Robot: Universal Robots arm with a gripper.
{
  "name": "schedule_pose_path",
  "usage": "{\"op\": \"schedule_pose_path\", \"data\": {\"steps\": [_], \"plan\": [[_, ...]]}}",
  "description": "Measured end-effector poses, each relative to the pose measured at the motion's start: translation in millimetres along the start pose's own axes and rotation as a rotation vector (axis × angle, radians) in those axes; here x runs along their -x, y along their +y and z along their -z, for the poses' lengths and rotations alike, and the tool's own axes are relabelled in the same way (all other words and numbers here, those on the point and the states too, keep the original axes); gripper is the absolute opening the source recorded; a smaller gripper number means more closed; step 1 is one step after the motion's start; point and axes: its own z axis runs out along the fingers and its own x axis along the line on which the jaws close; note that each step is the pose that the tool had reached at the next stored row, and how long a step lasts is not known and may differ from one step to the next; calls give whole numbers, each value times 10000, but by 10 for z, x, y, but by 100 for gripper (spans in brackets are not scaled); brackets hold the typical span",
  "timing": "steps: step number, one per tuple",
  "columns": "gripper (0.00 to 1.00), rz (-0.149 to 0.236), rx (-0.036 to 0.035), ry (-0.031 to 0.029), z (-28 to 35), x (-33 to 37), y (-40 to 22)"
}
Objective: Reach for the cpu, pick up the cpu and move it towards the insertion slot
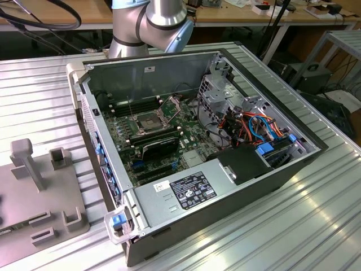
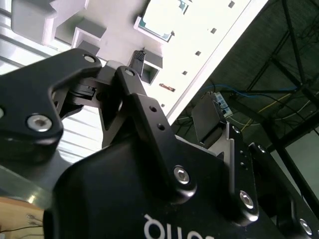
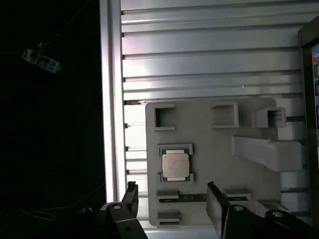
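The cpu point(image 3: 175, 166), a small pale square chip, lies flat in a framed nest on the grey fixture plate point(image 3: 209, 144). In the first wrist view my gripper point(image 3: 173, 203) hangs above the plate, open, its two dark fingers point(image 3: 131, 195) spread wider than the chip with nothing between them. The chip sits just beyond the fingertips. The second wrist view shows the cpu point(image 2: 160, 19) as a bright square past one black finger point(image 2: 138, 59). The insertion slot point(image 1: 145, 120) is the square metal-framed socket on the motherboard inside the open computer case, its hinged plate point(image 1: 171, 104) raised.
The fixture plate point(image 1: 34, 192) carries upright posts and bracket nests and lies on the ribbed metal table at the exterior view's left of the case point(image 1: 197, 186). A thin green strip point(image 3: 184, 197) lies near the fingertips. The table edge point(image 3: 107, 99) borders dark floor.
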Motion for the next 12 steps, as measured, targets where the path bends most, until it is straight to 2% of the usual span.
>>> {"op": "schedule_pose_path", "data": {"steps": [12], "plan": [[66,1,2,-2,-11,1,0]]}}
